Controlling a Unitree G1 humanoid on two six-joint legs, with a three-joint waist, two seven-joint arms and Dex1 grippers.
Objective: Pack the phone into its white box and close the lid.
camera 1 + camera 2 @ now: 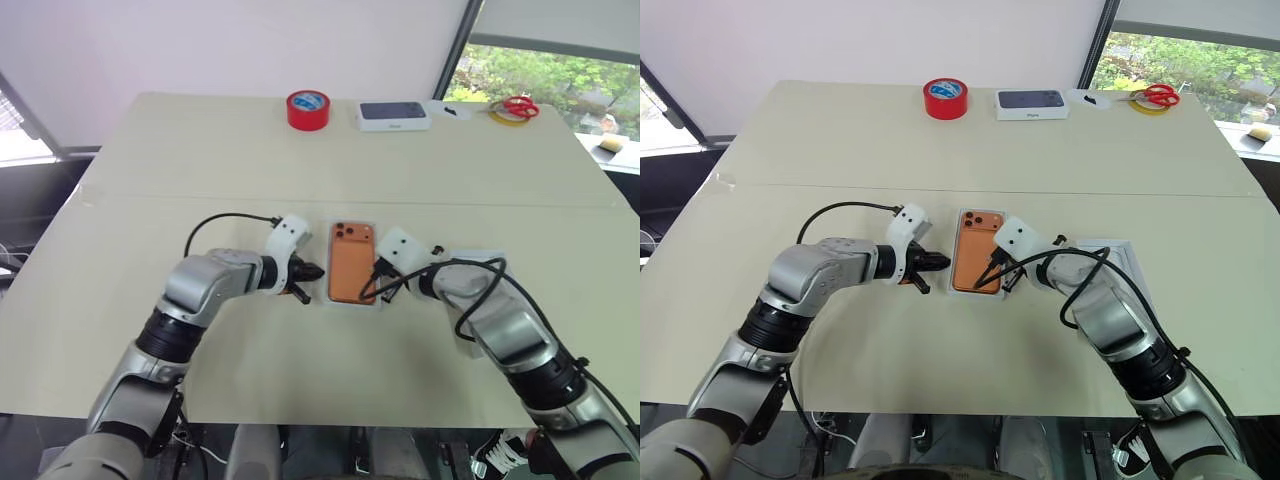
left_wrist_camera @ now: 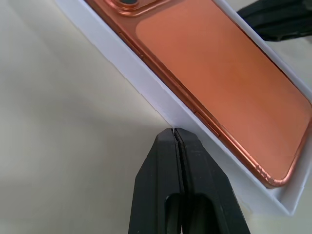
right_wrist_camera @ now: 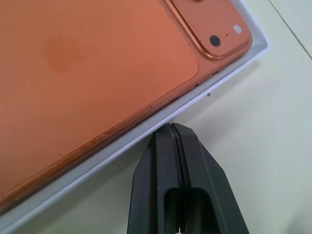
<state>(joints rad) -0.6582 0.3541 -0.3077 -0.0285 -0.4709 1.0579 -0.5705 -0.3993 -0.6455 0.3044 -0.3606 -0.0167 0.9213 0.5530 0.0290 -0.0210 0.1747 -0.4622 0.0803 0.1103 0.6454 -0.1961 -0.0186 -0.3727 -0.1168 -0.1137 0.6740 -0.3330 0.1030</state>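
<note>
Both grippers you see, left gripper (image 2: 175, 130) and right gripper (image 3: 171, 126), are pressed together against opposite long walls of the white box (image 2: 146, 85) holding the phone (image 1: 352, 262).

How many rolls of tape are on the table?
2: a red roll at the far edge, left of the small box; a yellow roll at the far right, under red scissors.

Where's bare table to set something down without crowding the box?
Bare: the wide band between the red tape roll and the phone, plus both near corners. Crowded: the white box, flanked by the shut left pincer and right pincer.
</note>
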